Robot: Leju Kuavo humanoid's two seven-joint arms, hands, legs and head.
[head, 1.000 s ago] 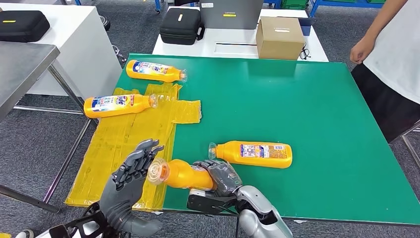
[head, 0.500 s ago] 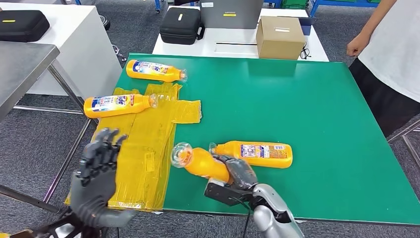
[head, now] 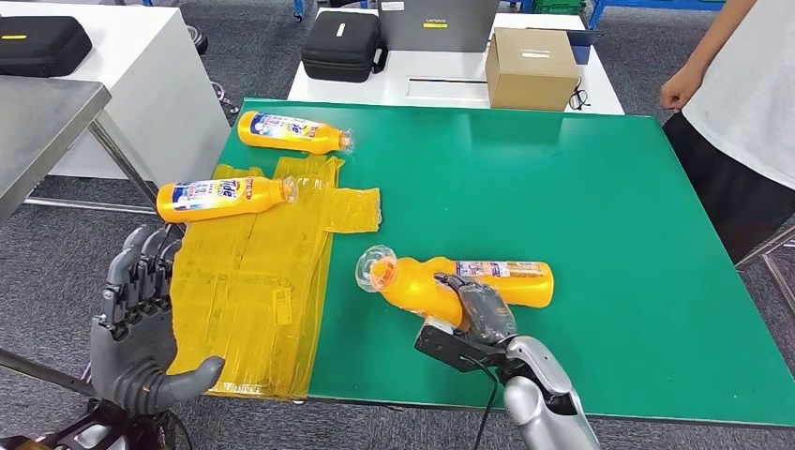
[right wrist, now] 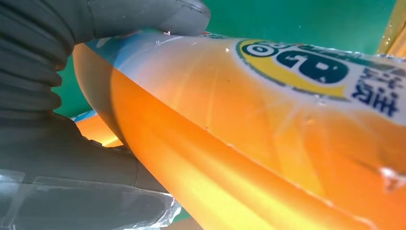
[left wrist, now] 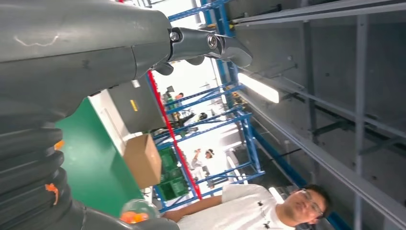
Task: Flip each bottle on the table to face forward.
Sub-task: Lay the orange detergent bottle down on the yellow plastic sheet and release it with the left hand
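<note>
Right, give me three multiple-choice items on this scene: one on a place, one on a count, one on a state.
1. Where does the bottle nearest the table's far left corner lie?
A. on the green table
B. on the cardboard box
C. on the floor

2. How many orange bottles are in the head view?
A. two
B. four
C. six

3. What is the left hand doing?
A. gripping a bottle
B. pressing the yellow sheet
C. holding nothing, fingers apart

Answers:
1. A, it rests on the green surface near the far edge.
2. B, two lie at far left, one lies at the middle, and the right hand grips one.
3. C, it is raised off the table's left side, holding nothing.
</note>
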